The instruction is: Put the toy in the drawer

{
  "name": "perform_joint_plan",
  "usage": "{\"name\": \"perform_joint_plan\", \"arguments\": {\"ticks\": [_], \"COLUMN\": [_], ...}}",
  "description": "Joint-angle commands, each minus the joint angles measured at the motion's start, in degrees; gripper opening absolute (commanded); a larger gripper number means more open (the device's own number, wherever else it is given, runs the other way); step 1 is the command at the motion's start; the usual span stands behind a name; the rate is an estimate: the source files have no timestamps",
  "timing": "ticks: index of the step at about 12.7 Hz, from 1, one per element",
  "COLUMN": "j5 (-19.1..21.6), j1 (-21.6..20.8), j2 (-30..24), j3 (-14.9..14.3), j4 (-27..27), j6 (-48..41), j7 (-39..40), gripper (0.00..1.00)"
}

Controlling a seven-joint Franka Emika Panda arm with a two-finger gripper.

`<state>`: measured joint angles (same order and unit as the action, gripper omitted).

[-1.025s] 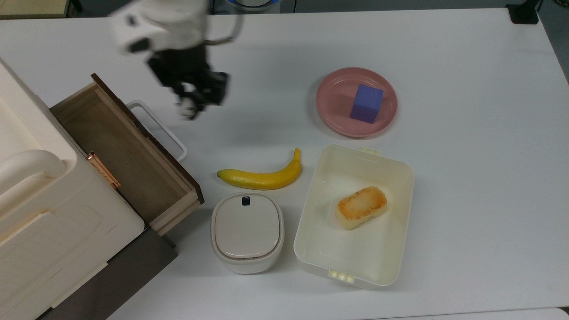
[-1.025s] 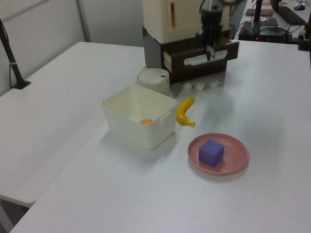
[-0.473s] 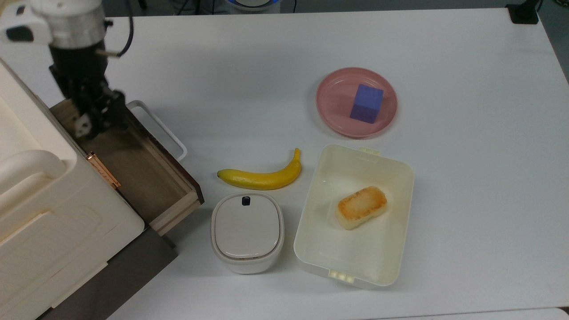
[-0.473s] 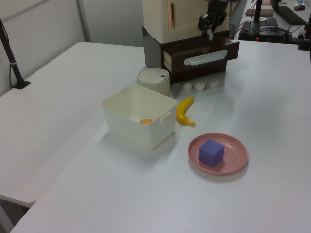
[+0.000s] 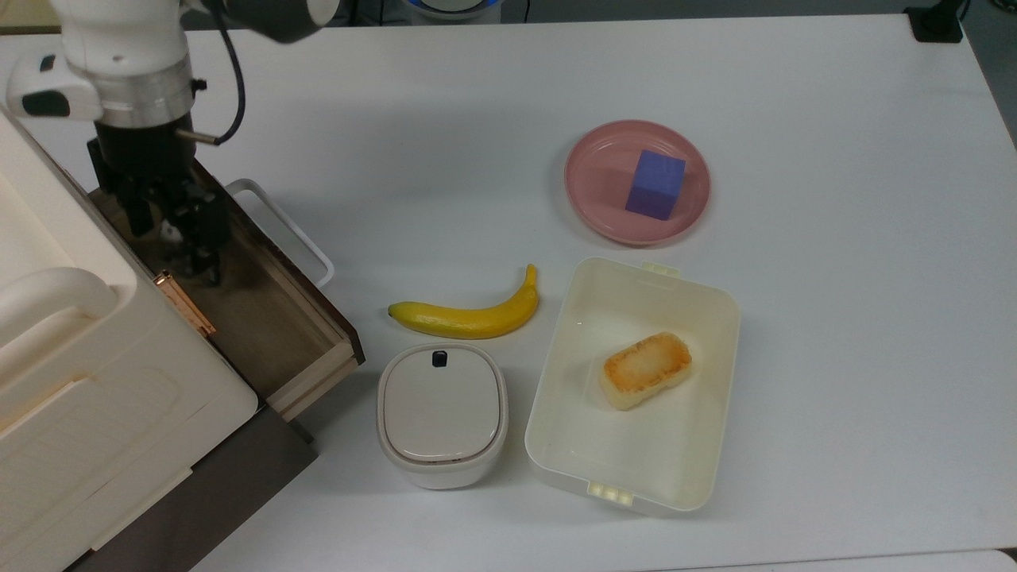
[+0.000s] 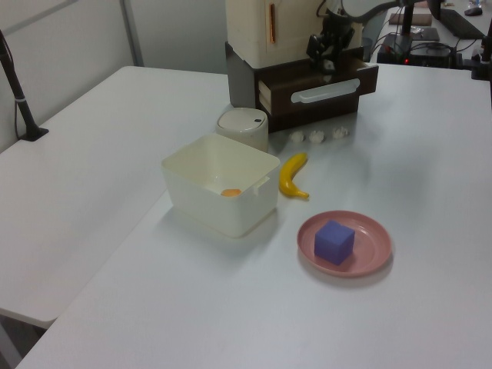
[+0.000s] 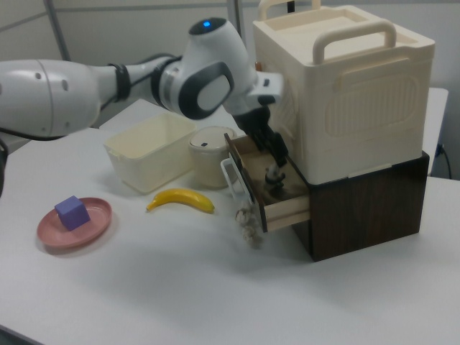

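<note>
White table, open drawer, tool inside releasing toy; toy's orientation unclear.

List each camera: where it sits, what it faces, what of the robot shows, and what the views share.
Top view: overhead, looking straight down on the table; arm and gripper over the open drawer.
Left view: raised, at the table end opposite the cabinet; gripper above the drawer.
Right view: raised, beside the cabinet, facing its side; whole arm reaching into the drawer.
Shared: banana, pink plate.

No legible text or labels.
</note>
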<state>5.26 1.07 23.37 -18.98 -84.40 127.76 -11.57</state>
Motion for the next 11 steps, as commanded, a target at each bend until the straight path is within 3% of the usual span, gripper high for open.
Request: {"name": "perform_joint_plan", "arguments": {"ticks": [1,5,7,11], "j5": [0.6,-1.0,-1.6,-6.4], "j1": [-4.0,-7.7,-7.5,-5.9], "j2": [-6.3,-11.0,-14.0,-18.1], "j3": [0.0,2.3,6.4,14.6], "j4": [-0.3,-0.6,-1.8,-4.4], "j6": [-11.3,-25.8,-30.2,-36.5], "j7": [0.7,5.0,9.5,9.3], "gripper": [1.00,1.00,1.00,1.00]}}
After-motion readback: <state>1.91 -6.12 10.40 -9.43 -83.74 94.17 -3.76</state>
